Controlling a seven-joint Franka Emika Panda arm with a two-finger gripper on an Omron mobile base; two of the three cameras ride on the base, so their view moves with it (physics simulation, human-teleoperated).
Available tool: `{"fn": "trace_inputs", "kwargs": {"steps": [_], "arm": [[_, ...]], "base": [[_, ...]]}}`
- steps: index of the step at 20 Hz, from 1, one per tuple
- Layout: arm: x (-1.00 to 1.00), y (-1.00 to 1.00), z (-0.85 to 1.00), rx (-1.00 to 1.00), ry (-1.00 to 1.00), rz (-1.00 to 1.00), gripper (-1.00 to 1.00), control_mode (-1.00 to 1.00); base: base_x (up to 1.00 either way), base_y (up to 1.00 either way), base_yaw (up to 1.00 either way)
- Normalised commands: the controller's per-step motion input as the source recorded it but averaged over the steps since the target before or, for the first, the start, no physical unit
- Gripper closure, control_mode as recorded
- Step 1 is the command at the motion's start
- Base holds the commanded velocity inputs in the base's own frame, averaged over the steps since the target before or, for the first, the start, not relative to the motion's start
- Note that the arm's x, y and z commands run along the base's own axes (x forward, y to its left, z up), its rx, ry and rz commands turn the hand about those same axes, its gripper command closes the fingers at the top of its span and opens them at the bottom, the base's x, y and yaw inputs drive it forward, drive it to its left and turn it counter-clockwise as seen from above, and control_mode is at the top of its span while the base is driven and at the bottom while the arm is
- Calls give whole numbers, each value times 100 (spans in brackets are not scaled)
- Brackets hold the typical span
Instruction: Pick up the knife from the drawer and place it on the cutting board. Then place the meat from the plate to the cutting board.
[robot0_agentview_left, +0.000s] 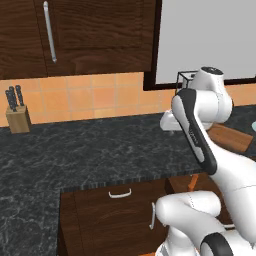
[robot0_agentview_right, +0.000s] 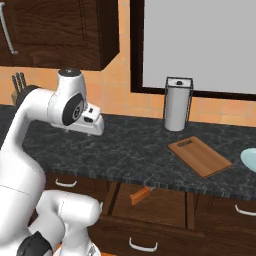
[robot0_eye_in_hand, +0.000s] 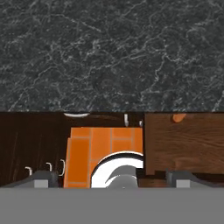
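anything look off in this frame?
Nothing spilled or damaged. The drawer stands pulled out under the counter, with the knife in it, handle poking up. The cutting board lies skewed to the counter edge. The gripper is open, holding nothing.

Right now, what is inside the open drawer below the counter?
The knife: its orange-brown handle shows in the drawer, at the counter edge. Its blade and the drawer's back part are covered by the counter.
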Motion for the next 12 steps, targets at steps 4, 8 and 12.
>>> {"fn": "trace_inputs", "kwargs": {"steps": [4, 8, 12], "arm": [[-50, -12, -55, 15, 0, 0, -100, -100], [-6, 0, -6, 3, -1, 0, -100, -100], [0, 0, -1, 1, 0, -1, -100, -100]], "base": [[0, 0, 0], [0, 0, 0], [0, 0, 0]]}}
